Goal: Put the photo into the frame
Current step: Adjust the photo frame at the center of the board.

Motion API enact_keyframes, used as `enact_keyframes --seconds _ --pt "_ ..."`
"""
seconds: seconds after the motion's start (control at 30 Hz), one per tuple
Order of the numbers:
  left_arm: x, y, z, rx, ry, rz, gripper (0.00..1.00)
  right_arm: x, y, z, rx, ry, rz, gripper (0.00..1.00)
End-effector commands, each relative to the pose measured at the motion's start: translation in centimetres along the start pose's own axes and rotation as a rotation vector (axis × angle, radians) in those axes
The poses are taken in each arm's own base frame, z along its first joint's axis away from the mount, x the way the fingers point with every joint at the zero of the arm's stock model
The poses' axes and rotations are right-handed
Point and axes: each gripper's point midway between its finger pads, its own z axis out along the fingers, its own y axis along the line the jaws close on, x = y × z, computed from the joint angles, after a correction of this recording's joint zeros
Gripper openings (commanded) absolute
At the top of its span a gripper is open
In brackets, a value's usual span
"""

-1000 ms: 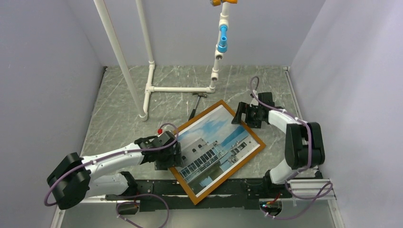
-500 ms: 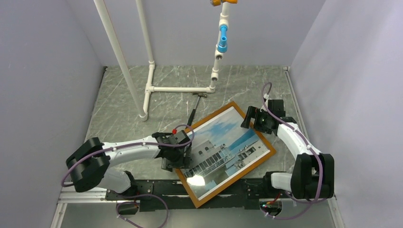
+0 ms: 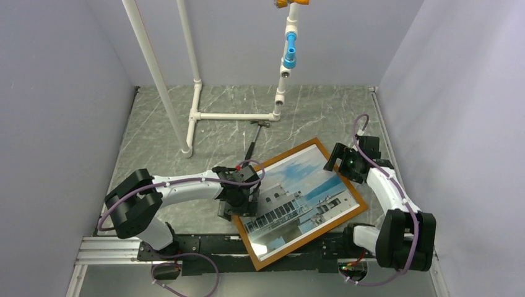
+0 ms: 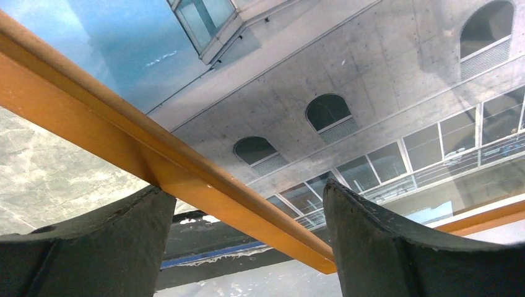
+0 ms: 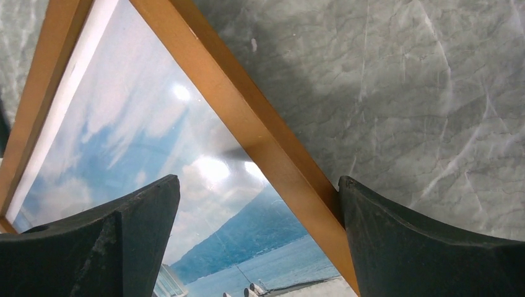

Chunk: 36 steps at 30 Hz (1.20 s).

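The frame (image 3: 312, 235) lies flat on the grey marble table (image 3: 161, 142), turned at an angle, near the front edge and between the two arms. The photo (image 3: 297, 198) sits inside it, picture side up, with the white building and blue sky showing and light glaring off its near part.

The left gripper (image 3: 240, 207) is down at the frame's left rail. From its wrist camera the orange rail (image 4: 186, 179) runs slantwise between the fingers (image 4: 93, 247). One finger is outside over the table and the other is over the photo (image 4: 347, 80). The jaws stand wide and clamp nothing.

The right gripper (image 3: 342, 159) is at the far right rail, close to the far corner. Its own camera shows the rail (image 5: 247, 117) passing between the fingers (image 5: 421, 247), one above the sky part of the photo (image 5: 142, 136) and one above bare marble (image 5: 402, 93). Those jaws are spread wide too, with nothing pinched. I cannot tell whether either finger touches the wood.

Behind the frame stands a white pipe stand (image 3: 195, 114), and a small dark tool (image 3: 252, 139) lies just off the frame's far edge.
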Motion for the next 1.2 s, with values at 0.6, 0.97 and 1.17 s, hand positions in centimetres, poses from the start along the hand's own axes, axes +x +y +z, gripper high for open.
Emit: enact_keyframes --seconds 0.6,0.97,1.17 --pt "-11.6 -2.2 -0.4 0.18 -0.199 -0.088 0.91 3.4 5.4 2.9 -0.292 0.272 0.103 1.0" --pt "-18.3 0.6 -0.1 0.044 -0.239 -0.037 0.9 6.8 7.0 2.0 -0.358 0.348 0.073 1.0" --pt "-20.7 0.6 0.3 0.012 -0.252 0.0 0.89 9.2 8.0 1.3 -0.377 0.396 0.059 1.0"
